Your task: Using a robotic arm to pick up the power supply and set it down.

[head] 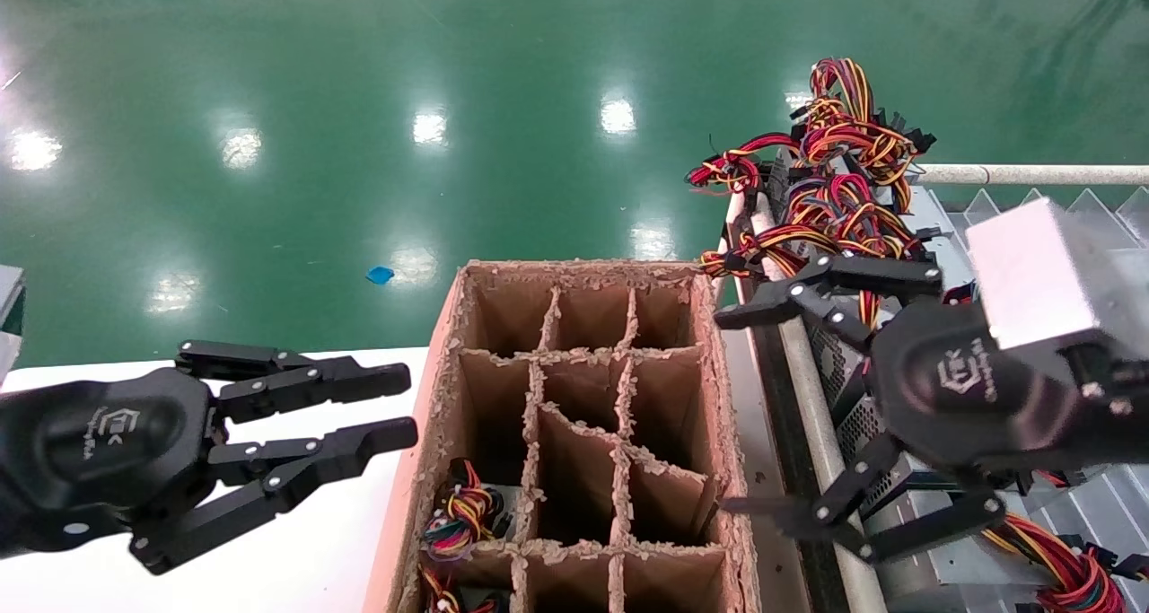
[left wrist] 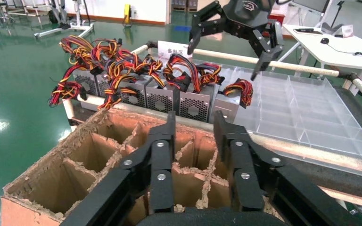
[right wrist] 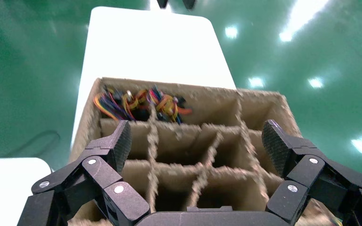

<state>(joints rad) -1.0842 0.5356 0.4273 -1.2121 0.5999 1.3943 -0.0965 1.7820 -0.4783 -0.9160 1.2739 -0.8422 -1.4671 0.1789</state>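
1. a worn brown cardboard divider box (head: 574,433) stands in the middle, its ragged partitions forming a grid of compartments; it sits beside a white table (head: 296,559) on the robot's left.
2. two compartments at the box's near-left corner hold bundles of red, yellow and black wires (head: 460,512); the units under them are hidden. the other visible compartments look hollow.
3. to the right of the box, a row of power supplies (left wrist: 169,96) stands on a rack behind a pale rail (head: 812,415). they are grey metal boxes with perforated grilles and tangled coloured wires on top. none is being held.
4. beside the row lies a clear plastic tray (left wrist: 306,117) with divided cells.
5. the right gripper (head: 736,411) hangs just right of the cardboard box, over the rail and the grey boxes. its two black fingers are spread wide apart with nothing between them. a silver wrist block (head: 1050,276) sits behind it.
6. the left gripper (head: 408,407) hovers over the white table, fingertips pointing toward the box's left wall, fingers parted and holding nothing.
7. glossy green floor (head: 359,101) lies beyond, with a small blue scrap (head: 380,275) on it.
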